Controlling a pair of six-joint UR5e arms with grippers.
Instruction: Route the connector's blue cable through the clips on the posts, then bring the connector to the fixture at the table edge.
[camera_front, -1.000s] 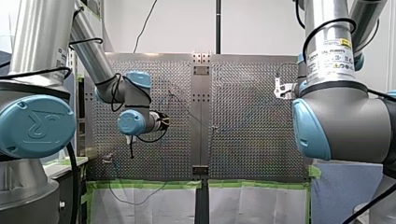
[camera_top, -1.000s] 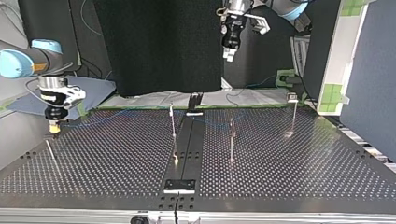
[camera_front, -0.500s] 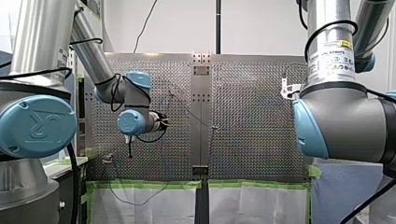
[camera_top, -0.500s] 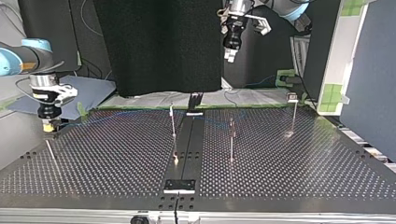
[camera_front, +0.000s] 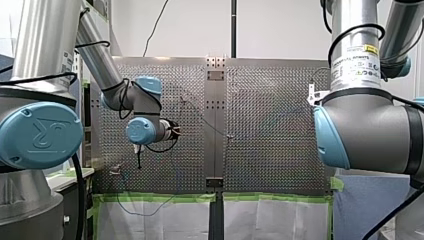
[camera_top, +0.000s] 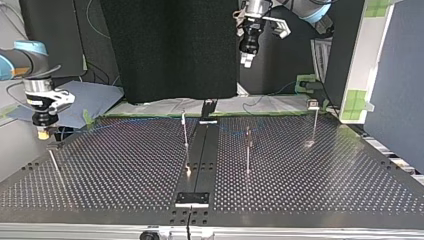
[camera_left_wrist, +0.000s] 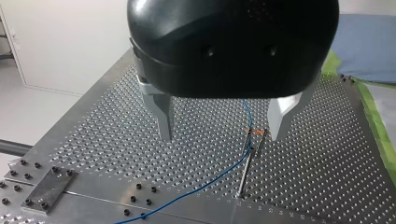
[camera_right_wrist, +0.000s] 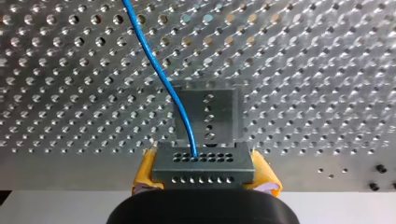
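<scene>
My right gripper (camera_right_wrist: 205, 176) with yellow pads (camera_right_wrist: 145, 171) is shut on the grey connector (camera_right_wrist: 203, 162). The blue cable (camera_right_wrist: 156, 60) runs out of the connector and away over the perforated table. The grey block (camera_right_wrist: 219, 107) just ahead is part of the connector. In the top view my right gripper (camera_top: 43, 134) hovers at the table's left edge. My left gripper (camera_left_wrist: 223, 125) hangs open high above a thin post (camera_left_wrist: 246, 168), and the blue cable (camera_left_wrist: 205, 184) passes through the clip at the post's top. The top view shows my left gripper (camera_top: 246, 56) raised near the back.
Four thin upright posts (camera_top: 185, 131) (camera_top: 248, 147) (camera_top: 315, 122) stand on the perforated table (camera_top: 310, 185). A dark rail (camera_top: 200, 155) runs down the middle. Green tape (camera_front: 160, 197) edges the table, and a bolted plate (camera_left_wrist: 46, 189) lies near my left gripper.
My right gripper has moved further to the top view's left, toward the table edge, with the connector in it. My left arm has stayed still.
</scene>
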